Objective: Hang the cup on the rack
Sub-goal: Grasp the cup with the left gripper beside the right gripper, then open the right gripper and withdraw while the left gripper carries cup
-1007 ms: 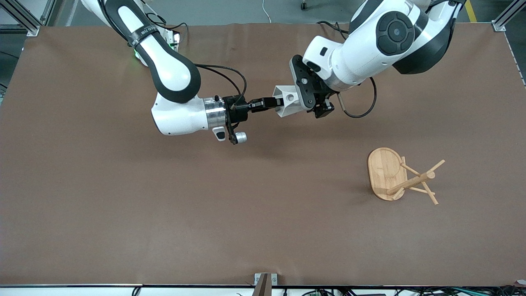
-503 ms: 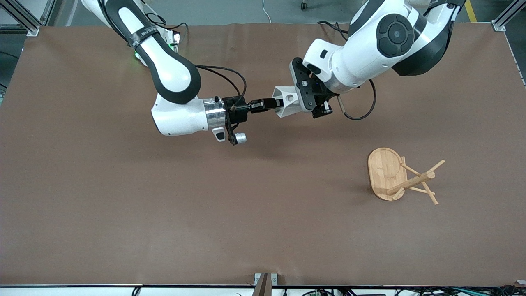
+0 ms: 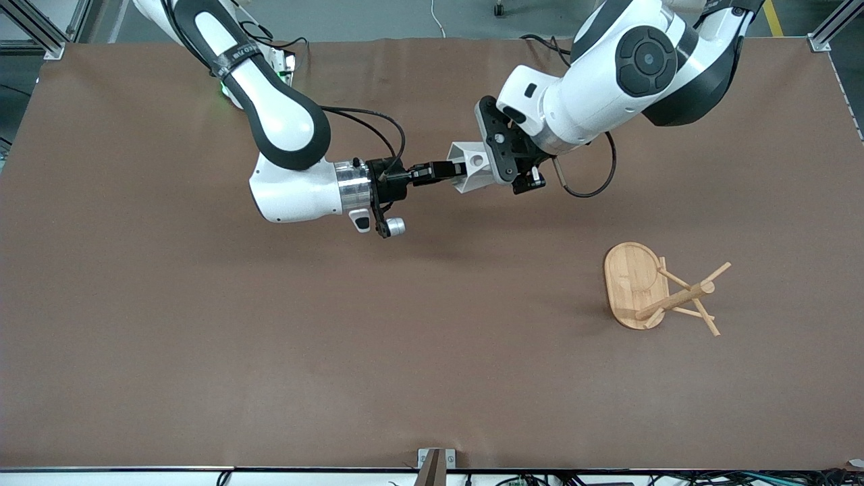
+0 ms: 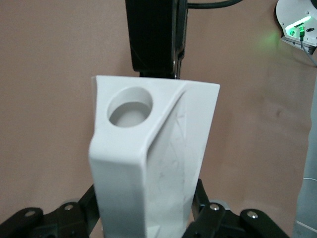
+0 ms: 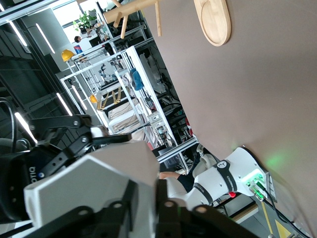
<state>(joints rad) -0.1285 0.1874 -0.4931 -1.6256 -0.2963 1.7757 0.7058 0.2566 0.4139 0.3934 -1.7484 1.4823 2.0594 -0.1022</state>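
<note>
We've got the left gripper point(image 3: 497, 164) clenched on the narrow end of the cup point(image 3: 470, 168), up in the air over the table's middle, well apart from the rack point(image 3: 658, 291). The right gripper point(image 3: 442, 170) sits at the cup's wide mouth w/ a finger on the rim; we can't tell if it's gripping or letting go. Looks like a handover, so the arm at the rack's end can do the hanging. The side hole faces up, prob. for a peg. The rack stands near the left arm's end, nearer the front camera than the cup. The brown table point(image 3: 202, 337) is bare otherwise; metal shelving point(image 5: 124, 89) shows in the right wrist view.
</note>
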